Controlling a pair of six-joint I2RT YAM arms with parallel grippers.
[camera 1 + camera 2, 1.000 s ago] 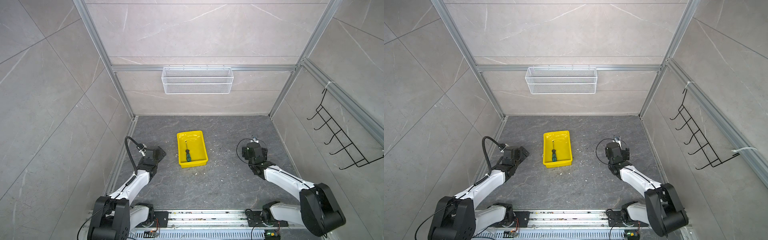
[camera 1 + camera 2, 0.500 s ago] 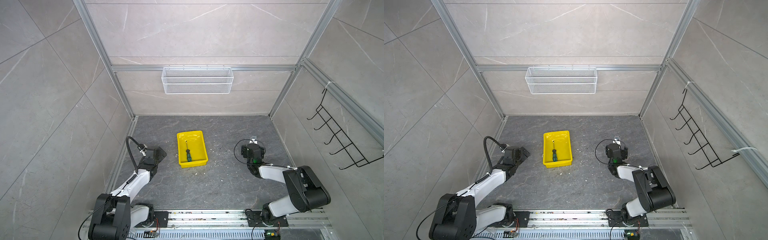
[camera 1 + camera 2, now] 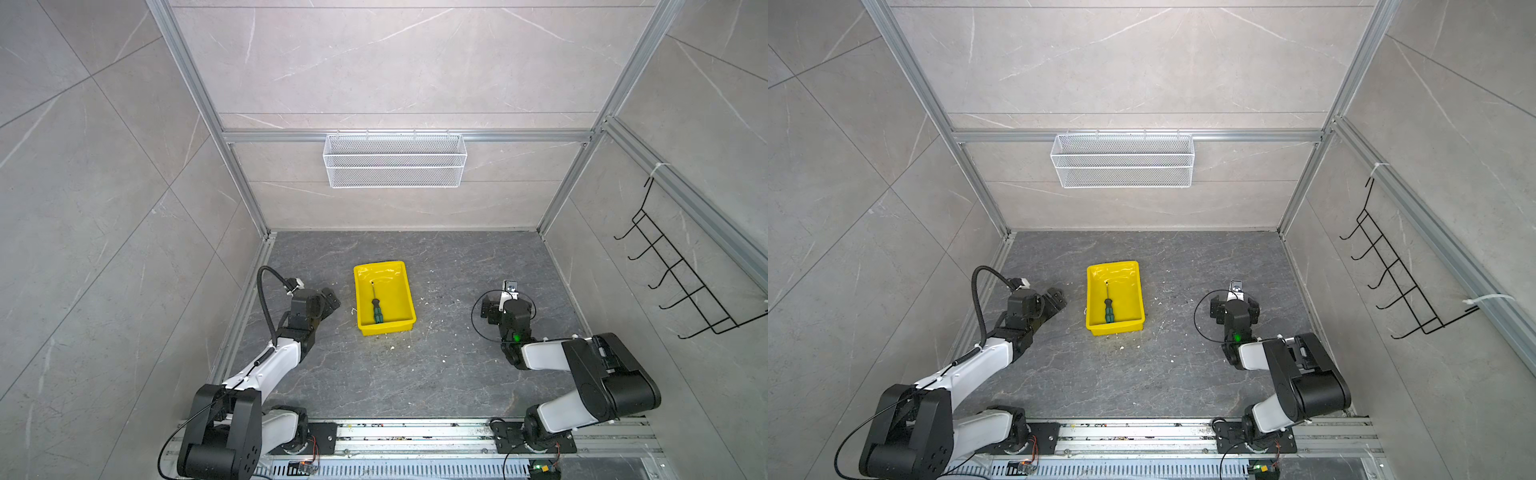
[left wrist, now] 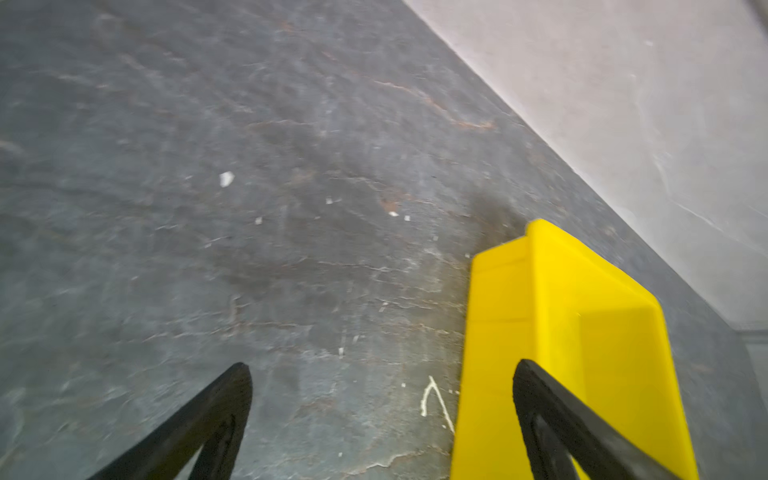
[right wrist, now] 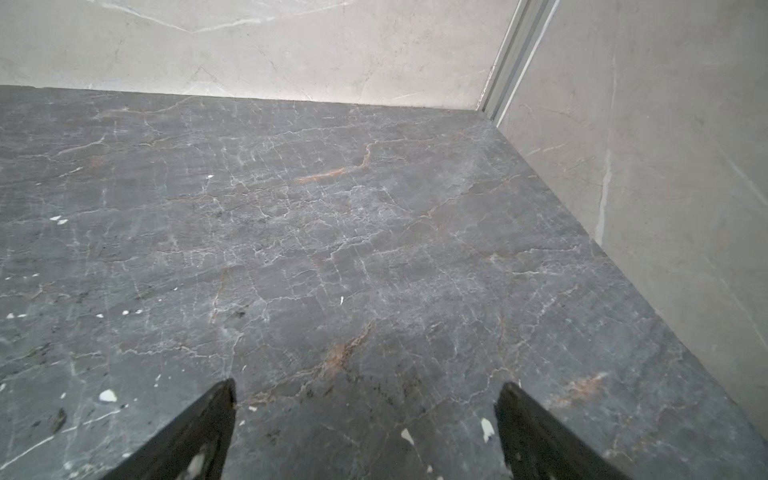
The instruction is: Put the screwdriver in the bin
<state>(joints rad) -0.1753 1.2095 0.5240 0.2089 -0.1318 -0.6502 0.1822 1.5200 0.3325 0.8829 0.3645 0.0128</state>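
Observation:
The screwdriver (image 3: 376, 308) (image 3: 1108, 308), green and black handle with a thin shaft, lies inside the yellow bin (image 3: 386, 328) (image 3: 1115, 328) on the dark floor, in both top views. My left gripper (image 3: 332, 298) (image 3: 1059, 298) hovers just left of the bin. In the left wrist view it (image 4: 382, 368) is open with only floor between its fingers, and the bin's corner (image 4: 561, 291) sits behind one finger. My right gripper (image 3: 505, 308) (image 3: 1234, 308) is far to the right of the bin. The right wrist view shows it (image 5: 368, 385) open over bare floor.
A white wire basket (image 3: 395, 162) hangs on the back wall. A black hook rack (image 3: 681, 282) is on the right wall. White crumbs (image 3: 432, 328) are scattered on the floor around the bin. The arms' base rail (image 3: 415, 432) runs along the front edge.
The right arm has folded back, its elbow drawn in over its base, while its gripper stayed near the same spot. The left arm has barely moved. The screwdriver and bin are unchanged.

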